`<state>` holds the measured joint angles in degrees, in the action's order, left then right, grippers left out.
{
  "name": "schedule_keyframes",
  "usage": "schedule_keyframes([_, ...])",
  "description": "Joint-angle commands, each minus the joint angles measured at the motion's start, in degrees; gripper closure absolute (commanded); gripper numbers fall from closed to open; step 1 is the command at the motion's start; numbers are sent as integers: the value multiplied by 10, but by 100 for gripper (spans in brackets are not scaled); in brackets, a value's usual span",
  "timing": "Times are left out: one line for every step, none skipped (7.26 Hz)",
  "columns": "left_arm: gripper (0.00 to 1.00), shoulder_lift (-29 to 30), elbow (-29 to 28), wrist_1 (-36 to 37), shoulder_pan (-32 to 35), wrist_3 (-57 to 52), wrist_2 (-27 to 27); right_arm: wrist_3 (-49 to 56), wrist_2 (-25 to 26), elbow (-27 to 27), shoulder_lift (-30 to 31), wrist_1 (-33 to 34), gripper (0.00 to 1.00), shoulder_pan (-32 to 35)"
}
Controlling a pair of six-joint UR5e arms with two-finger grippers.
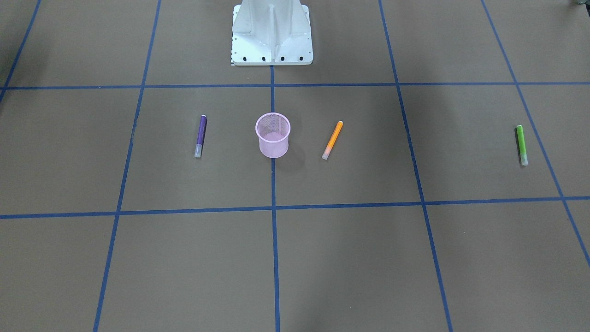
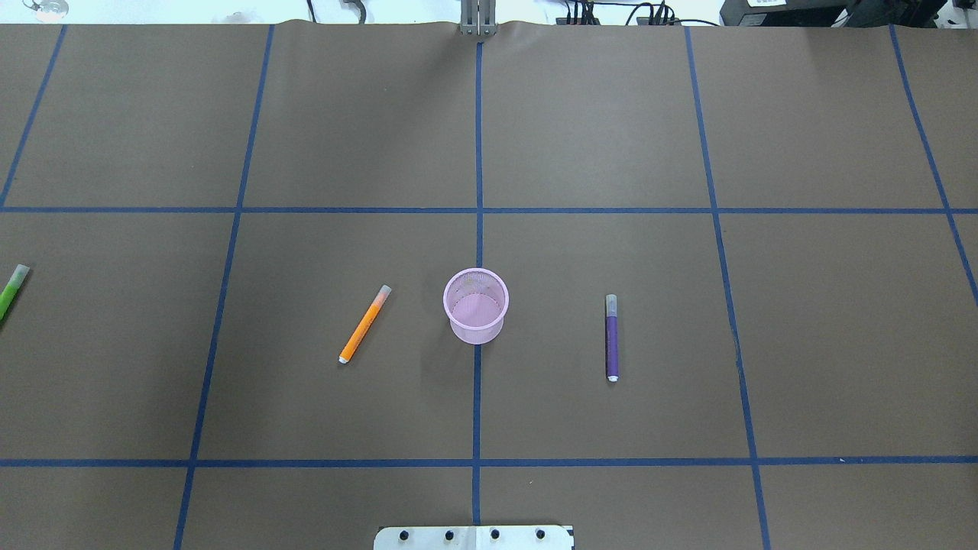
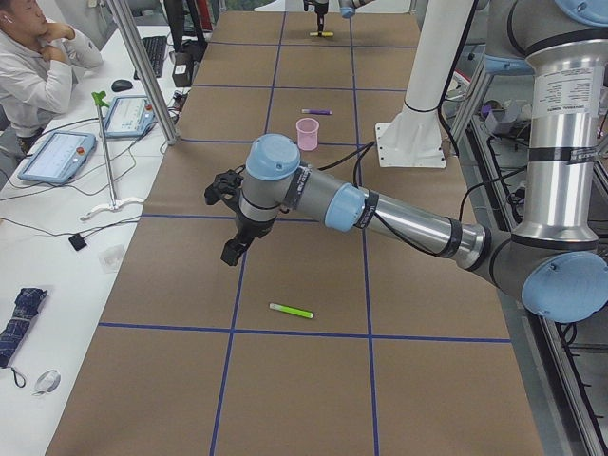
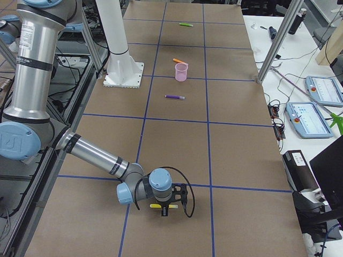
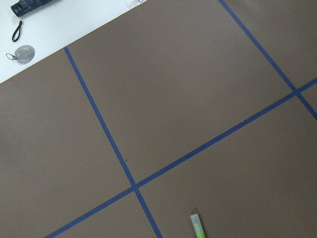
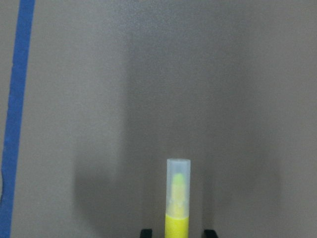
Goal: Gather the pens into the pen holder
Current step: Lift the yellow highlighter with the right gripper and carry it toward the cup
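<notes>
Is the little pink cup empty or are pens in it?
Empty. The overhead view looks into the pink cup and shows no pens; the orange pen and purple pen lie on the table beside it.

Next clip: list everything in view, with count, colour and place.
Holder: 1, pink mesh, table centre, upright, empty.
Purple pen: 1, lying to the holder's right (robot's).
Orange pen: 1, lying to its left.
Green pen: 1, far left end.
Yellow pen: 1, far right end.
Table: 1, brown, blue tape grid.
Base: 1, white, robot's edge.
Person: 1, white top, side bench.
Left gripper: 1, black, above table near green pen; state unclear.
Right gripper: 1, black, closing, astride yellow pen.
</notes>
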<state>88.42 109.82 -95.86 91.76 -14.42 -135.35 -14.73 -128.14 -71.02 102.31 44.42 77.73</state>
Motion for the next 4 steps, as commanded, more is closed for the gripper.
schedule_keyframes([0, 0, 0, 0, 0, 1, 0, 0, 0, 0, 0, 1, 95, -2])
schedule_keyframes([0, 0, 0, 1, 0, 1, 0, 1, 0, -3, 0, -1, 100, -2])
schedule_keyframes([0, 0, 0, 0, 0, 1, 0, 4, 0, -8, 0, -1, 100, -2])
schedule_keyframes([0, 0, 0, 0, 0, 1, 0, 6, 0, -10, -1, -27, 100, -2])
